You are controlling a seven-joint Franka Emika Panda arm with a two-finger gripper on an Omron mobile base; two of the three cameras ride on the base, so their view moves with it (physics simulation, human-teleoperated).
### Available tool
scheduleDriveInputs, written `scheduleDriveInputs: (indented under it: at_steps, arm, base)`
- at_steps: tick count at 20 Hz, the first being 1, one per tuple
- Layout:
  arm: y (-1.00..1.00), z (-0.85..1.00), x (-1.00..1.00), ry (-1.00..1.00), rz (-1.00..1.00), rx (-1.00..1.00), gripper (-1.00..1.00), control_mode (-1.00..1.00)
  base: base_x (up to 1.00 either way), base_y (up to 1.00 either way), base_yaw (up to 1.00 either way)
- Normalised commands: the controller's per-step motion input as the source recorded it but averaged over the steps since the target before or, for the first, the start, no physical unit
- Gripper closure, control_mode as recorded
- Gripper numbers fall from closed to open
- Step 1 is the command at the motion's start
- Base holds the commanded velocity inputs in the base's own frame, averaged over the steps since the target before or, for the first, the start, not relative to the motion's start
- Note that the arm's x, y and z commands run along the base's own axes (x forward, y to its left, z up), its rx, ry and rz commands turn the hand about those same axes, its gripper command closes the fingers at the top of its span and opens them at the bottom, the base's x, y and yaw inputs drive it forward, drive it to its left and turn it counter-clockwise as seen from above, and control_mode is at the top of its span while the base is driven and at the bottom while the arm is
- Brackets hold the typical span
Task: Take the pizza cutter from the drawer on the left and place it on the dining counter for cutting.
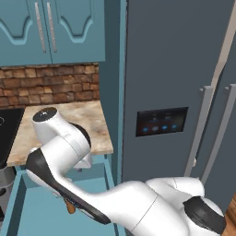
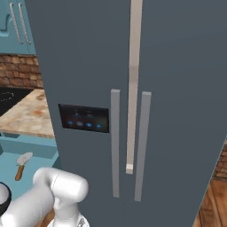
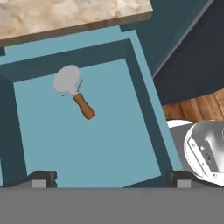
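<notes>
While the hand view looks straight down into the open drawer (image 3: pixel 148 127), the two base views give far less of it. From the hand, the pizza cutter (image 3: pixel 74 91) lies flat on the teal floor toward the far left of the compartment, its grey round blade pointing at the far wall and its brown handle angled toward the near right. The fingers (image 3: pixel 112 178) stand spread wide and released at the bottom of that view, one tip (image 3: pixel 41 178) at each side, holding nothing and well apart from the cutter.

From the left base view the white arm (image 1: pixel 69 152) bends down over the drawer (image 1: pixel 41 207) and covers most of it; just a sliver of brown handle (image 1: pixel 70 207) peeks out beneath the forearm. The right base view gives the cutter (image 2: pixel 22 165) small and clear at the left edge, beside the arm's elbow (image 2: pixel 60 188).

A short marbled surface (image 1: pixel 87 124) overhangs the far edge of the drawer, with a brick wall (image 1: pixel 50 85) and teal cabinet doors (image 1: pixel 46 27) behind. A tall grey refrigerator (image 2: pixel 142 111) rises just right of the drawer and takes up most of the right base view.

Around the cutter the drawer floor is bare, with open room on its near and right sides; the left wall and far wall stand nearer to the blade. Wooden floor (image 3: pixel 192 107) shows past the drawer's right wall.
</notes>
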Motion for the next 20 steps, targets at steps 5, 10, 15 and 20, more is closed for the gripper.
scheduleDriveInputs:
  at_steps: [5,10,15,20]
  arm:
    - [0.0,-0.34,0.13,0.12,0.01,0.0,-1.0,-1.0]
    - [-0.1,-0.56,0.04,-0.01,0.05,0.0,-1.0,-1.0]
    - [-0.26,-0.48,0.37,0.03,0.06,0.03,-1.0,-1.0]
    - [-0.15,-0.52,0.32,0.1,0.06,0.03,-1.0,-1.0]
  base:
    - [0.0,0.0,0.0]
    - [0.0,0.0,0.0]
    - [0.0,0.0,0.0]
    - [0.0,0.0,0.0]
